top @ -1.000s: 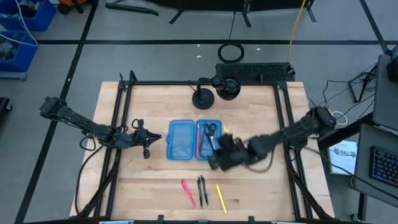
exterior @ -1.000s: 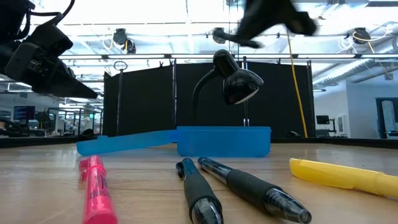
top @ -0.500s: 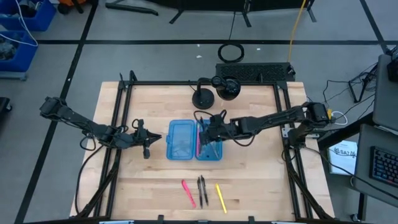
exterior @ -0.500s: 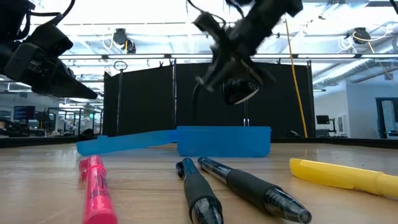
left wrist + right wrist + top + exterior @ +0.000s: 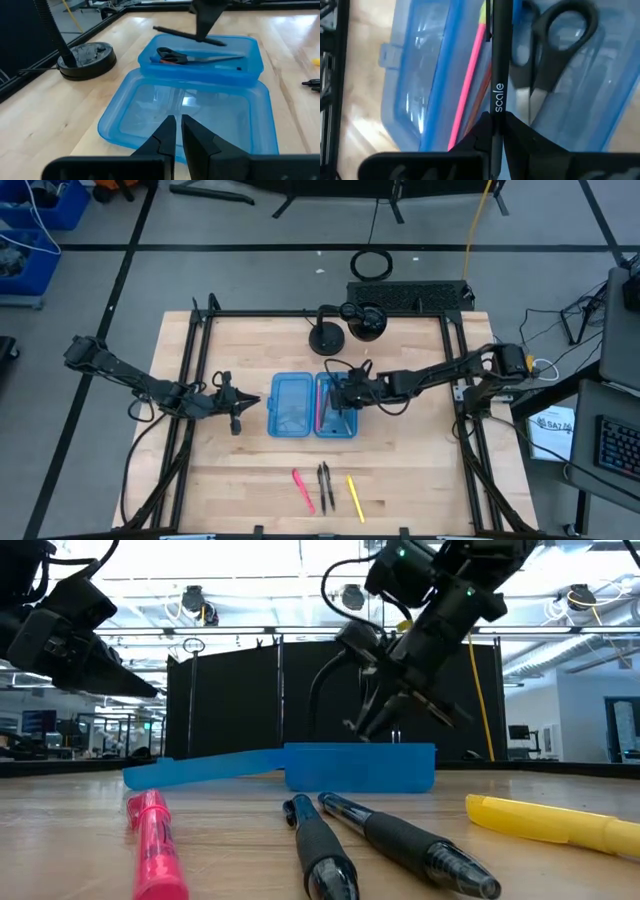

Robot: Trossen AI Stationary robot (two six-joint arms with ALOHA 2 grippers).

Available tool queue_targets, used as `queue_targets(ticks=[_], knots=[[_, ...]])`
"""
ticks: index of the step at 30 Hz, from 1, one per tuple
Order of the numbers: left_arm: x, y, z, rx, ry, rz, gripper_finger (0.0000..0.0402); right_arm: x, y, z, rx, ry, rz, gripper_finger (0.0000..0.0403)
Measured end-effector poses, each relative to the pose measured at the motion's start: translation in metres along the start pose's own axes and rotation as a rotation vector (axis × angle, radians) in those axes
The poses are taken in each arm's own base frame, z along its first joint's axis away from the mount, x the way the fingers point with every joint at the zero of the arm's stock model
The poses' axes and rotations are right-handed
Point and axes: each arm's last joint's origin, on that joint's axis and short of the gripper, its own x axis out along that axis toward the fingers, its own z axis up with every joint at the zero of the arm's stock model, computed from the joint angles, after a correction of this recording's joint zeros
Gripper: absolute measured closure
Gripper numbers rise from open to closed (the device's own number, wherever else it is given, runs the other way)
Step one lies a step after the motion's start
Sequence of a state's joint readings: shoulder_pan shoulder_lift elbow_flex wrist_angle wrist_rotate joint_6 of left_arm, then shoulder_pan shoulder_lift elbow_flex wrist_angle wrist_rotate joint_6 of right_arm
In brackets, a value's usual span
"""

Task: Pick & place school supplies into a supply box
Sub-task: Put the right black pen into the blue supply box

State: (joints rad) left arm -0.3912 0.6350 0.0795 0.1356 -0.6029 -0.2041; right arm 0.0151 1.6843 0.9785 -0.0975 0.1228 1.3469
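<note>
The translucent blue supply box [image 5: 312, 406] lies open on the table, its shallow half [image 5: 185, 120] beside the deep half [image 5: 205, 57]. Black-handled scissors [image 5: 555, 40] and a pink pen [image 5: 470, 80] lie in the deep half. My right gripper [image 5: 341, 393] hovers just above that half [image 5: 360, 766], shut on a dark pen [image 5: 496, 65]. My left gripper [image 5: 237, 413] waits shut, left of the box, touching nothing. A pink marker [image 5: 303, 490], two black pens [image 5: 324, 484] and a yellow marker [image 5: 355, 497] lie near the table's near edge. My right gripper pinches the dark pen's barrel [image 5: 496, 107] between its two fingers, just past the printed word. The fingers come from above, slanting down, and lie across the pen. The pen is lifted clear, roughly level over the deep half [image 5: 190, 34], running along the box's length.
A black desk lamp stands behind the box, base [image 5: 326, 337] and head [image 5: 366, 321] near the far edge. Black frame rails [image 5: 190, 380] run along the table's left and right sides. Bare wood lies between the box and the loose pens.
My right gripper, carrying the dark pen, has swung from the near-right of the box toward the far edge and over the deep half. It has then come down until it hangs just above the box's rim. The left arm has kept still.
</note>
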Motion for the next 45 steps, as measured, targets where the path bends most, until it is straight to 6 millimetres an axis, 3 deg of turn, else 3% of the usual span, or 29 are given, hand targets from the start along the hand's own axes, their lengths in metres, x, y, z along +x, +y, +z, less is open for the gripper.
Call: queue_targets(ticks=[8,14,25,35,45], knots=[[0.000,-0.001,0.007,-0.031,-0.062,-0.014,0.0366,0.001,-0.002,0.008,0.010,0.005,0.002,0.0386],[0.000,-0.002,0.007,-0.025,-0.058,-0.039,0.0366,0.001,-0.002,-0.002,0.000,0.023,-0.011,0.0386],[0.000,-0.003,0.007,-0.028,-0.050,-0.079,0.0366,0.040,-0.014,-0.007,0.056,0.088,-0.035,0.0386],[0.000,-0.004,0.006,-0.028,-0.037,-0.118,0.0366,0.043,-0.017,0.000,0.022,0.092,-0.040,0.0338],[0.000,-0.005,0.006,-0.029,-0.035,-0.125,0.0366,0.039,-0.011,0.001,-0.042,0.082,0.013,0.0331]])
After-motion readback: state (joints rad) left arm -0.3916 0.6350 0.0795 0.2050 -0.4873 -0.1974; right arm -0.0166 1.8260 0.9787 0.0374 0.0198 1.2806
